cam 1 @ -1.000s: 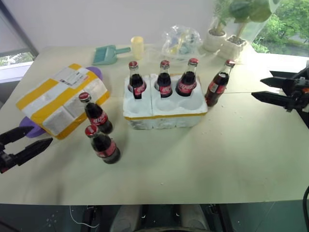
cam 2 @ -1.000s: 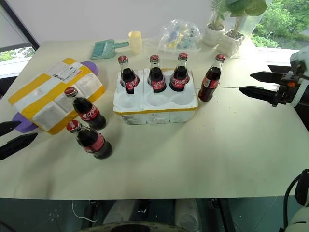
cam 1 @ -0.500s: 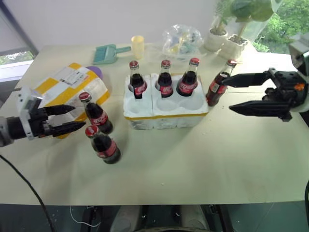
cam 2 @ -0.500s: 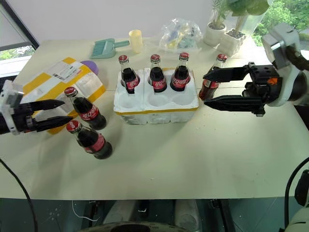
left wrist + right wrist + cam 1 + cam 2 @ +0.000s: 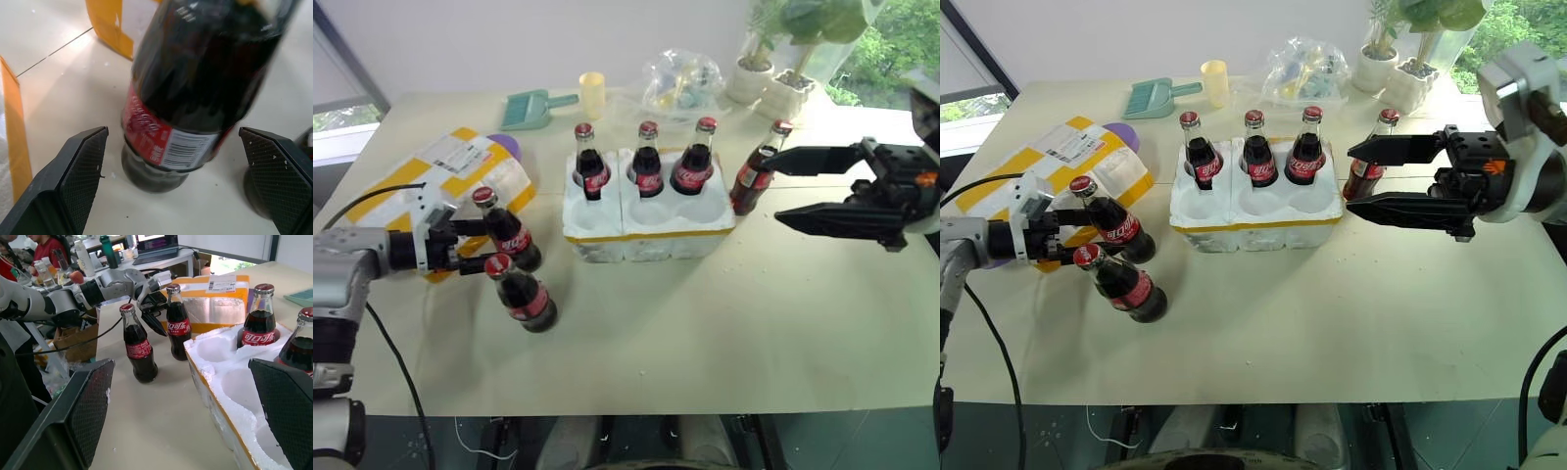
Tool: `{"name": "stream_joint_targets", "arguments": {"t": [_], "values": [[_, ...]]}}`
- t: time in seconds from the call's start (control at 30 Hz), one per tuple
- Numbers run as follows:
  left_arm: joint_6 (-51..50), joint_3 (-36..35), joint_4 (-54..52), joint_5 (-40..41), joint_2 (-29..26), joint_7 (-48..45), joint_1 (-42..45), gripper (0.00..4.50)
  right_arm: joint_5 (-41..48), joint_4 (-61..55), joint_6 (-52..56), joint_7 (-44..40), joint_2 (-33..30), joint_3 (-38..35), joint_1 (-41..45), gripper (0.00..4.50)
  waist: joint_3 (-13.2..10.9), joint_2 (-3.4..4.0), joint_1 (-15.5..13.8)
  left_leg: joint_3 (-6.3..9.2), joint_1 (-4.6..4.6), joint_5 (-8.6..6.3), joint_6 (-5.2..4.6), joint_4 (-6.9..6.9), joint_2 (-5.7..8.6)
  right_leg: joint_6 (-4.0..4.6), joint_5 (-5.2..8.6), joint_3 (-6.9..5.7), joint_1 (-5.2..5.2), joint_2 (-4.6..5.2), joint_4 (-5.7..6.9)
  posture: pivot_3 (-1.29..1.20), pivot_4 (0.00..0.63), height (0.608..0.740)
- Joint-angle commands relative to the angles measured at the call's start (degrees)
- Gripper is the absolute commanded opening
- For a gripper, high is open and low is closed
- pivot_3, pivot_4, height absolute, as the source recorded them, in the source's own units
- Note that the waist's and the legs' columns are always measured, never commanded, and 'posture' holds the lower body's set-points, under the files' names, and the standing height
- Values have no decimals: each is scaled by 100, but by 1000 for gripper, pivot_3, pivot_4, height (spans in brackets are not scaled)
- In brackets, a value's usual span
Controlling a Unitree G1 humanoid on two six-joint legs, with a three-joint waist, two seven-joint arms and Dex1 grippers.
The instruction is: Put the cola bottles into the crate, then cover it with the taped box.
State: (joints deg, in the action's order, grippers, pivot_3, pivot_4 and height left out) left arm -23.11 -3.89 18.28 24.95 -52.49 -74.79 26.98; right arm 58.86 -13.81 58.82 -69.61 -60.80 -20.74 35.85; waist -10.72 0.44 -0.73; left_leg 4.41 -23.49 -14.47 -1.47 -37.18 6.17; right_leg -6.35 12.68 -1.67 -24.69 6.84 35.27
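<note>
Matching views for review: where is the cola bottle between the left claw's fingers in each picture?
Left eye view: cola bottle left of centre, in front of the taped box.
Right eye view: bottle likewise.
Left wrist view: bottle between the left claw fingers.
Right wrist view: bottle at the left claw's tip, before the taped box.
Shared landmark: the second loose bottle beside it.

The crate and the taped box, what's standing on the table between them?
Two cola bottles stand between the crate and the taped box, with the open left end effector around the farther one, in both eye views.
</note>
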Motion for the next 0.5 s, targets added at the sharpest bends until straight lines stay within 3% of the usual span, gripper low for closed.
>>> {"name": "stream_joint_targets", "arguments": {"t": [0.03,0.27,0.37,0.43,0.5], "values": [[92,-21,145,-87,119,7,272,4479,147,-71,-73,68,-62,-189,-13,4500,0,0,-1,0,0,0,0,-2,1,0,0,0,1,1,1,0,150,740],[127,18,395,-203,310,-123,478,4479,65,-158,-196,59,-115,-150,-250,4500,1,-5,11,0,0,1,-1,-7,1,-2,-1,0,2,0,6,0,150,740],[82,-14,389,-187,306,-174,507,3662,111,-159,-190,94,-119,-166,-242,4500,1,-5,7,0,0,2,0,-10,0,-2,-2,0,1,-1,12,0,150,740],[54,-19,367,-192,282,-208,521,2837,95,-155,-214,109,-114,-157,-243,4500,1,-5,3,2,0,3,2,-13,0,-2,-2,-1,1,-1,17,0,150,740],[29,-8,350,-233,258,-196,555,2852,56,-151,-256,123,-106,-139,-262,4500,2,-6,3,1,0,3,2,-15,1,-1,-2,-1,1,0,17,0,150,740]]}}
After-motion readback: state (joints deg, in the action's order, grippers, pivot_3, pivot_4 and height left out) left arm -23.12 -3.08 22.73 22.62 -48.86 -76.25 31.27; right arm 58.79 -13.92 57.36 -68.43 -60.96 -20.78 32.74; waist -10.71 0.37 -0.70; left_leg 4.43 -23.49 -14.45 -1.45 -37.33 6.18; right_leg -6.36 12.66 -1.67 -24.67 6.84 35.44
